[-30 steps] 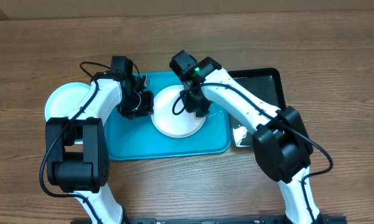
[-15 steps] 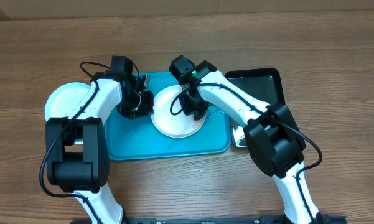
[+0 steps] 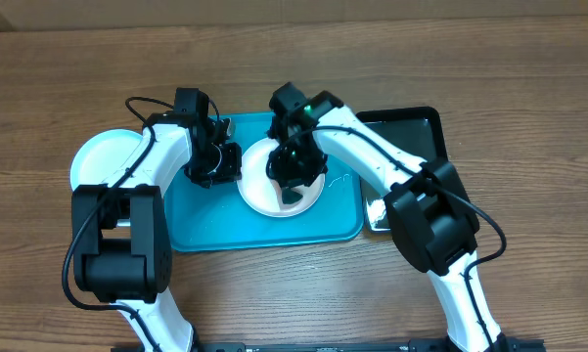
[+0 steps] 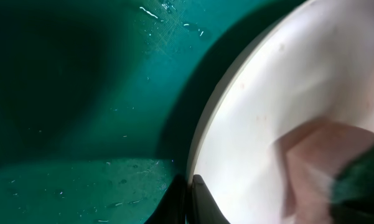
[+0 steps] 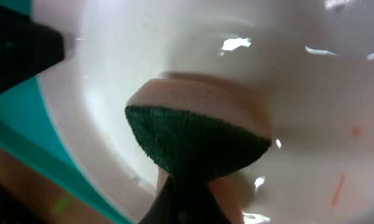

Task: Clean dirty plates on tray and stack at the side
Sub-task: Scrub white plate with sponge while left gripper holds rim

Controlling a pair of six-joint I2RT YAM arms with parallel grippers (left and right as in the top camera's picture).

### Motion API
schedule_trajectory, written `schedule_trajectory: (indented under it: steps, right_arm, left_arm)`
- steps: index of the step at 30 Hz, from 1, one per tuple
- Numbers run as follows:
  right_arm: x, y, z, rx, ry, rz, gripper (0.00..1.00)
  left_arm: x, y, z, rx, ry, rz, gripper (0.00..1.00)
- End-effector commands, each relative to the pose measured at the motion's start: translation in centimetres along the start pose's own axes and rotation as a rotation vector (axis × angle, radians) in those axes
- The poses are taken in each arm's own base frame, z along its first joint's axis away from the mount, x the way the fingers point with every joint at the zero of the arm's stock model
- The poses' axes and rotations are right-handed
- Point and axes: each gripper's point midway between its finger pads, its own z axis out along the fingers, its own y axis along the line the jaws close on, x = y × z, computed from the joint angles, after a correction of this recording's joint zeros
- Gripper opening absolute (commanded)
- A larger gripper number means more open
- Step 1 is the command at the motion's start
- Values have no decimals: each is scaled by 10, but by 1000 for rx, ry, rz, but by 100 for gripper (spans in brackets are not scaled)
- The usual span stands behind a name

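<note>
The large tray (image 3: 210,227) lay mid-table with a plate (image 3: 257,198) in it. A second plate (image 3: 96,156) sat toward the left edge, and a smaller tray (image 3: 416,129) lay just beside the large tray's right.

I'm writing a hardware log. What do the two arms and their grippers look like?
The left arm and right arm have white tubular links, black joint housings and looping black cables. The left gripper and right gripper are black. A green light glows near the right wrist.

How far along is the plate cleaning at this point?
Done: one pale plate sits on the table beside the tray. In hand: left gripper pinches the white plate; right gripper presses a sponge on it. Left: red smears show; stacking.
</note>
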Motion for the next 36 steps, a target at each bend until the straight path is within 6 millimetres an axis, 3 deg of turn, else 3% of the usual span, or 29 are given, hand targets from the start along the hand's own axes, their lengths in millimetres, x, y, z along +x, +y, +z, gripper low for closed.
schedule_trajectory:
  steps: [1, 4, 7, 17, 25, 30, 36]
  right_arm:
    - [-22, 15, -48, -82, -97, -67, 4]
    - [-26, 14, -70, -83, -140, -74, 4]
    - [-26, 4, -74, -51, -144, -60, 4]
    - [-32, -51, -52, 208, -181, -36, 4]
    - [-26, -70, -24, 225, -168, -24, 4]
    - [-10, -58, 1, 128, -115, -27, 4]
    - [4, -15, 16, -118, -64, -59, 4]
  left_arm:
    - [1, -8, 0, 26, 2, 25, 4]
    - [1, -8, 0, 26, 2, 25, 4]
    - [1, -8, 0, 26, 2, 25, 4]
    - [1, -8, 0, 25, 1, 26, 4]
    - [0, -2, 0, -7, -6, 27, 4]
    - [0, -2, 2, -6, -7, 28, 4]
    - [1, -6, 4, -6, -4, 39, 4]
